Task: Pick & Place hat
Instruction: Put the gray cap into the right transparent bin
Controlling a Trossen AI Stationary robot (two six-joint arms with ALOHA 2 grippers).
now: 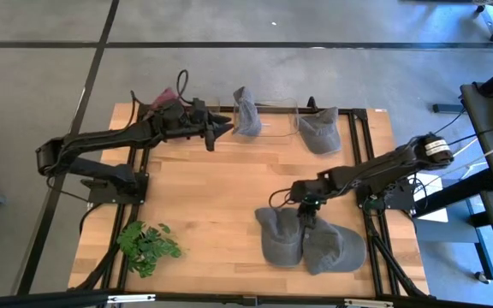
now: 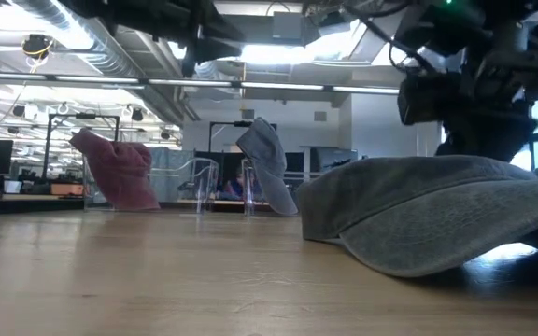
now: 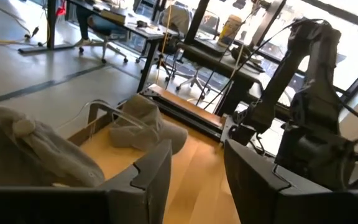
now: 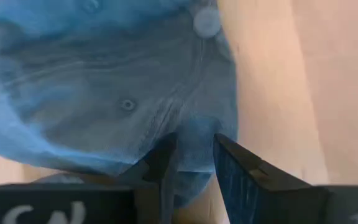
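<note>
Two grey caps lie side by side on the wood near the table's near right corner, one [image 1: 279,237] left of the other [image 1: 334,249]; the low view shows a cap [image 2: 428,219] resting on its brim and crown edge. My right gripper [image 1: 305,219] points down over where they meet, open, its fingers either side of a cap's edge [image 4: 194,146]. At the far edge a clear stand [image 1: 276,115] carries two grey hats [image 1: 246,111] [image 1: 319,133]. My left gripper [image 1: 222,128] is open, just left of the nearer one [image 3: 30,152]. My right gripper comes from above, pointing down, with one finger [image 4: 163,165] and the other [image 4: 244,177] either side of the cap's cloth at its edge. The cap lies on the table. I cannot tell whether the fingers touch it.
A dark red hat [image 1: 165,97] hangs at the far left [image 2: 120,173]. A green leafy sprig [image 1: 148,245] lies near the near left corner. Bare wood [image 1: 204,188] spans the table's middle. The dark frame rail [image 1: 362,141] runs along the right side.
</note>
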